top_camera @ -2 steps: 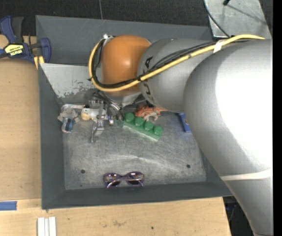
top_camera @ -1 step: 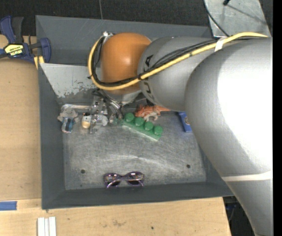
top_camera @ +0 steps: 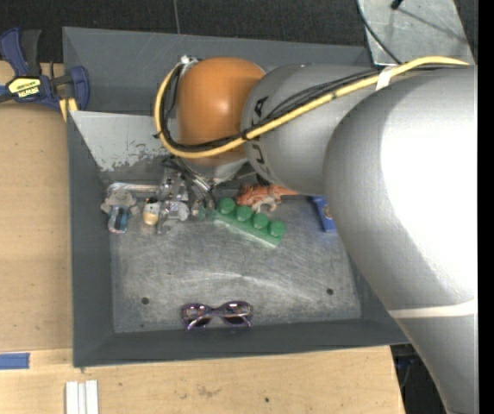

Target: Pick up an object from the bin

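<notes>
- We judge the likeliest failure to be a miss or a double catch. The gripper (top_camera: 178,198) sits low in tight clutter at the back of the bin (top_camera: 91,300), with a small yellowish piece (top_camera: 151,215) just beside it on the view's left and a green studded block (top_camera: 251,221) just beside it on the right.
- A sideways nudge could shove that block into the orange thing (top_camera: 260,198) behind it.
- We cannot tell whether the gripper is open or closed, or whether it holds anything.
- The purple sunglasses (top_camera: 217,315) lie well apart, by the front wall.
</notes>
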Controlling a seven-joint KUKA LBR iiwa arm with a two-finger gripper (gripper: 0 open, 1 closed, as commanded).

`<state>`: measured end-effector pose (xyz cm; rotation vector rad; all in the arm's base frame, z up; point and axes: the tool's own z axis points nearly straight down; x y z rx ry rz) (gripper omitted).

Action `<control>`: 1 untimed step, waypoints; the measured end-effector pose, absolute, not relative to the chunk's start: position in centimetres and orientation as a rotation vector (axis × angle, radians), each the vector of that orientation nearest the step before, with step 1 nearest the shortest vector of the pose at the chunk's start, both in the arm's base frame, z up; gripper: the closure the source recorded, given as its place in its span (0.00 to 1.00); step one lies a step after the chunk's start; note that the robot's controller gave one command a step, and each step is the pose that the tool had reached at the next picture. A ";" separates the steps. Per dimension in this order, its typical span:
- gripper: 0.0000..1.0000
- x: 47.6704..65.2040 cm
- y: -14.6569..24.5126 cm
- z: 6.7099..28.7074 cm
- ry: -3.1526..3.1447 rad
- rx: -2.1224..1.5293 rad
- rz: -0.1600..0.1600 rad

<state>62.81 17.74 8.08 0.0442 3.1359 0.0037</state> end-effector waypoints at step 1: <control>1.00 62.7 17.7 8.4 3.140 0.045 0.002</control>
